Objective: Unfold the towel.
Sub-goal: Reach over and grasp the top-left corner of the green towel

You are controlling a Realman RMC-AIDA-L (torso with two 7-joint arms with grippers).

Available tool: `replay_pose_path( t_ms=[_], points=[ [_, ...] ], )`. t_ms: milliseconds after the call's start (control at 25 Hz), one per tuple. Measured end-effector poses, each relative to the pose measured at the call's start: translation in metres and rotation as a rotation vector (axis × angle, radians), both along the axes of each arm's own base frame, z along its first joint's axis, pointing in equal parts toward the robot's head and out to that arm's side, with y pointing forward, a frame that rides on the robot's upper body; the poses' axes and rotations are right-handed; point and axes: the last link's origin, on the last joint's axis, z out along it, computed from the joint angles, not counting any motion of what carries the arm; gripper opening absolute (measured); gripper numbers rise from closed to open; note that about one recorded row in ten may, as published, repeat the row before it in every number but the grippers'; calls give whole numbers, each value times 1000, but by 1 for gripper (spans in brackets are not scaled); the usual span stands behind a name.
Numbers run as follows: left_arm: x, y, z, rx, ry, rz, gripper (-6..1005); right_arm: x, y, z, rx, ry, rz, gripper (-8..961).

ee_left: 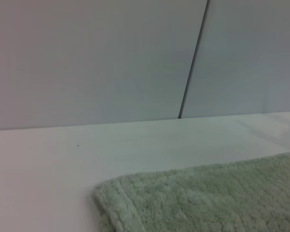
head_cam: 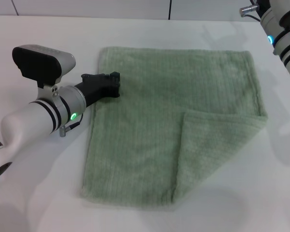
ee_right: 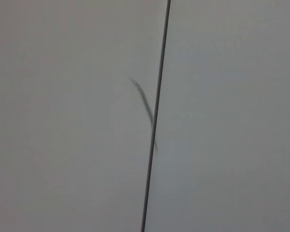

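The pale green towel (head_cam: 174,121) lies spread on the white table (head_cam: 38,193). Its near right corner (head_cam: 217,145) is folded over onto the cloth as a triangular flap. My left gripper (head_cam: 113,85) lies low at the towel's left edge, near the far left corner, with its tip over the cloth. The left wrist view shows that far corner of the towel (ee_left: 208,198) close up on the table. My right arm (head_cam: 285,34) is raised at the far right, off the towel, and its gripper is out of view.
A pale wall with a dark vertical seam (ee_left: 191,63) stands behind the table. The right wrist view shows only this wall and seam (ee_right: 154,121). Bare table surrounds the towel on all sides.
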Motion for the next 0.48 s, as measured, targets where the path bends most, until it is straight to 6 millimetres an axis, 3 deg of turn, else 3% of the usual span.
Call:
replay_pose_path(
  t_ms=[480],
  points=[
    [1,0,0,2,-6,-1,5,-7,5,-3,-15,-11,5,818]
  ],
)
